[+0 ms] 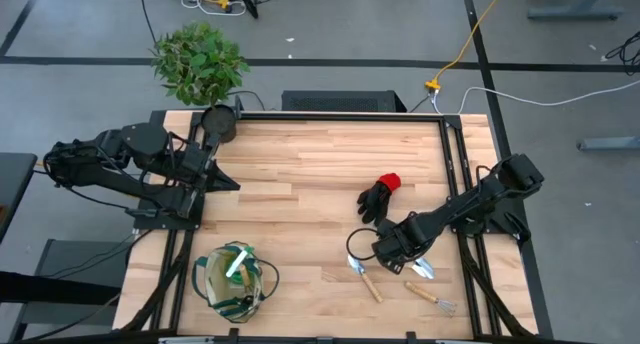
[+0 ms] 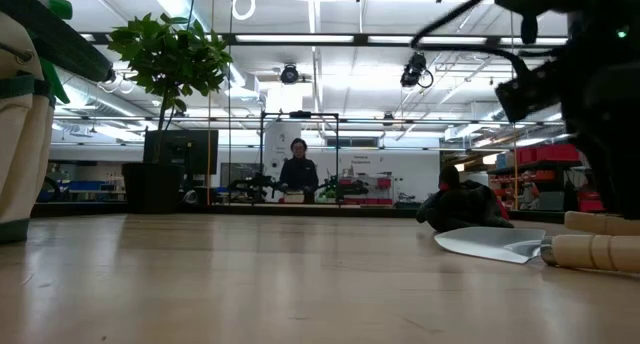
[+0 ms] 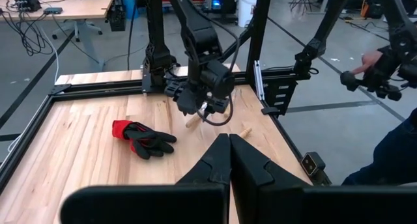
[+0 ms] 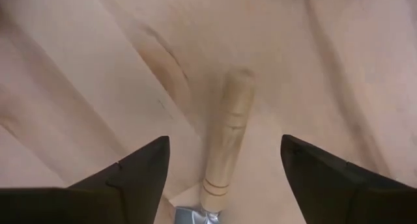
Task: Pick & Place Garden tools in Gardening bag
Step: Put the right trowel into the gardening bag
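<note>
We see the right pincer (image 1: pixel 392 246) at lower right, fingers apart, straddling the wooden-handled metal trowel (image 4: pixel 223 146) on the counter (image 1: pixel 320 164). The left pincer (image 1: pixel 222 181), fingers together, waits at left beyond the beige canvas gardening bag (image 1: pixel 234 281).

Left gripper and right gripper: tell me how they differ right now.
The left gripper is shut and parked near the table's left edge; the right gripper is open, low over the wooden-handled trowel, its fingers straddling the handle. Both are dark and two-fingered, neither holding anything.
</note>
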### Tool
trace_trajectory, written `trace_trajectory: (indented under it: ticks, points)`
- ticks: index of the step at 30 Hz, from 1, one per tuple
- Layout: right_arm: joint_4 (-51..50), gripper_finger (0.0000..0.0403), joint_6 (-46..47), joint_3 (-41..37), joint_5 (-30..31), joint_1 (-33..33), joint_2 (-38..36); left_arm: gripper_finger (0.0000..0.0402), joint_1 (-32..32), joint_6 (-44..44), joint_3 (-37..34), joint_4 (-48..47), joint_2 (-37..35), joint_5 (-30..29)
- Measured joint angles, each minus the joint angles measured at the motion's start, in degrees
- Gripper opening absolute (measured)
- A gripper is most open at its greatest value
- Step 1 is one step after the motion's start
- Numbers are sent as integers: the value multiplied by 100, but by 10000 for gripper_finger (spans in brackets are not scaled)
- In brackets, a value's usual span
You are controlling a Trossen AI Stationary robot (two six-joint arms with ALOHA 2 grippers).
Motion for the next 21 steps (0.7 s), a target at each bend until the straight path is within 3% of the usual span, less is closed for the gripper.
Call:
trace_trajectory:
  ticks: [6, 21]
  points:
    - [605, 286, 115, -490, -374, 0, 2, 3, 0, -4, 0, 0, 0, 4]
    - [856, 241, 25, -660, -365, 2, -7, 3, 1, -44, 0, 1, 0, 4]
